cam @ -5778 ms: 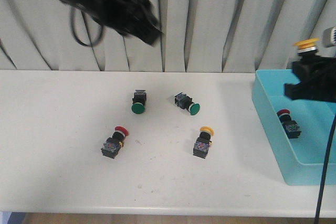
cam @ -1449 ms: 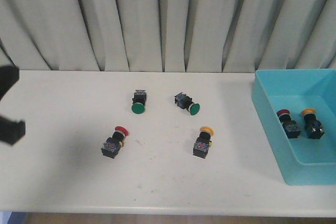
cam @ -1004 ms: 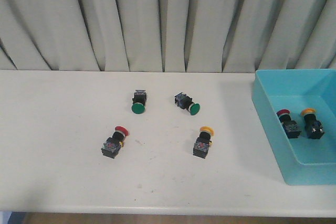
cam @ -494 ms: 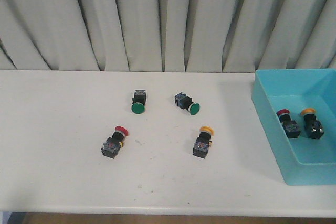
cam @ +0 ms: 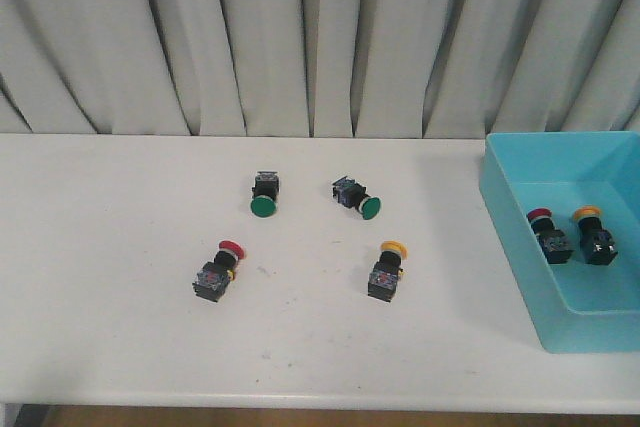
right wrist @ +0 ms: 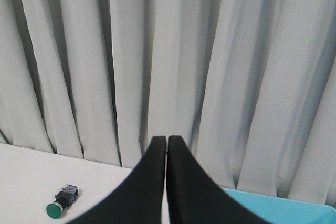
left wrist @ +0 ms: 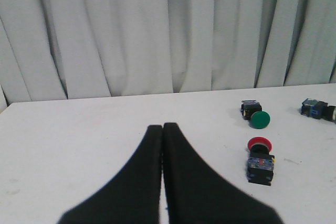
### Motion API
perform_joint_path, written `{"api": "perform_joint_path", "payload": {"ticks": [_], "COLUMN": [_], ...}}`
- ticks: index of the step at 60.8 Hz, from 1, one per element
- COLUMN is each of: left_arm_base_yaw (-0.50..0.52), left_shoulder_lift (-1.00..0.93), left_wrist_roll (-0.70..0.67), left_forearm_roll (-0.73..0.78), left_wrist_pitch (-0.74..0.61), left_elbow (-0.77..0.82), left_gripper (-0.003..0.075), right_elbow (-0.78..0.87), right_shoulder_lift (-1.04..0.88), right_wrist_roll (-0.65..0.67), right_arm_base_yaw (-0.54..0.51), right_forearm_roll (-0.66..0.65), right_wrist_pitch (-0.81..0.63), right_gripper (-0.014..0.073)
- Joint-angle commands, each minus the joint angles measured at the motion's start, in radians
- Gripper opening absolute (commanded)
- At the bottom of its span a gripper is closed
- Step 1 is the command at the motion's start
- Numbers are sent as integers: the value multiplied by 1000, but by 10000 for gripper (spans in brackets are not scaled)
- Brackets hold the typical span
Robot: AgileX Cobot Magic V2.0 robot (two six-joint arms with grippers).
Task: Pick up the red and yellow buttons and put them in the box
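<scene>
On the white table (cam: 120,247), near its front middle, a red button (cam: 219,269) and a yellow button (cam: 386,269) lay on their sides, well apart from each other. Inside the turquoise box (cam: 510,227) at the right edge of the table, a second red button (cam: 548,231) and a second yellow button (cam: 594,233) rested side by side near the left wall. Behind the two loose ones lay two green buttons (cam: 263,193), the other green button (cam: 357,196) slightly to the right. Grey curtains (cam: 320,37) hung behind the table. Neither arm showed in the front view. The left gripper (left wrist: 163,127) had its fingers pressed together with nothing between them, well above the table left of the red button. The right gripper (right wrist: 167,139) was likewise closed and empty, facing the curtains
</scene>
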Motion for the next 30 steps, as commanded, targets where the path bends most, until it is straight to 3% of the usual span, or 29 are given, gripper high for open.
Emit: {"api": "perform_joint_path", "payload": {"ticks": [1,30], "left_arm_base_yaw": [-17,-16], "left_shoulder_lift": [-17,-16], "left_wrist_roll": [-6,-6], "left_forearm_roll": [-12,-10], "left_wrist_pitch": [-69,-53], "left_elbow": [49,47], "left_gripper": [-6,-6], "right_elbow": [-28,-28], "right_shoulder_lift": [-2,-2], "right_wrist_roll": [2,2], "right_arm_base_yaw": [1,1], "right_forearm_roll": [10,10], "right_wrist_pitch": [-63,-63], "right_gripper": [-8,-8]}}
